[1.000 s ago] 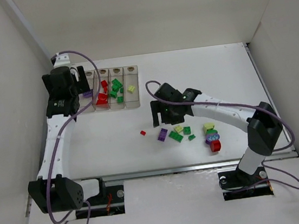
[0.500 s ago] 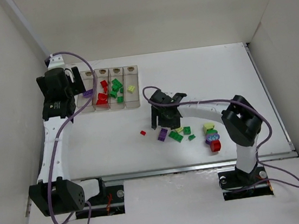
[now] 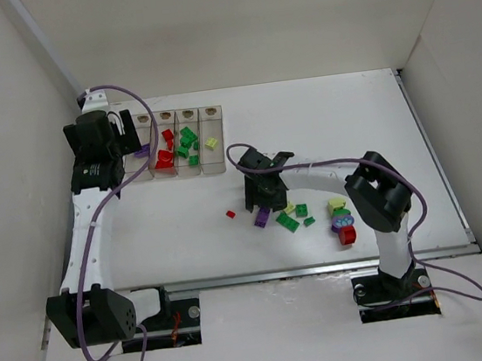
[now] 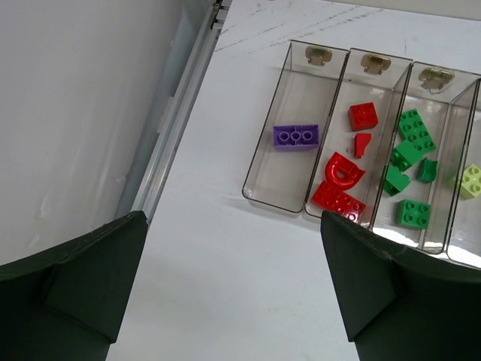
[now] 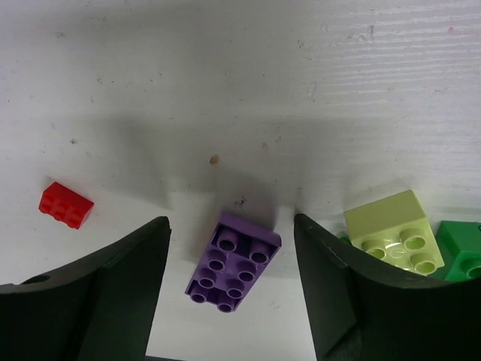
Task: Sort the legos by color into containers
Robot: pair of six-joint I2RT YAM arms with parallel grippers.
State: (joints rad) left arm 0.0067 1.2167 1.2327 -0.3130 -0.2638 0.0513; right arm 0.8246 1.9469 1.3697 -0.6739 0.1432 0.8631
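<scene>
A purple brick (image 5: 233, 262) lies flat on the white bench (image 5: 225, 75), bumps up. The right claw (image 5: 231, 226) hangs right over it, one finger on each side with a little gap both ways, so it is spread and not pinching yet. I think it is lined up like that to grab the brick by its long sides. Just beside the purple brick sit a tiny red brick (image 5: 66, 204) and a pale yellow brick (image 5: 391, 229). Well away from it stand the containers (image 4: 259, 197), where the left claw (image 4: 233, 218) hangs spread wide and holding nothing, near the bin with a purple piece (image 4: 295, 136) inside.
</scene>
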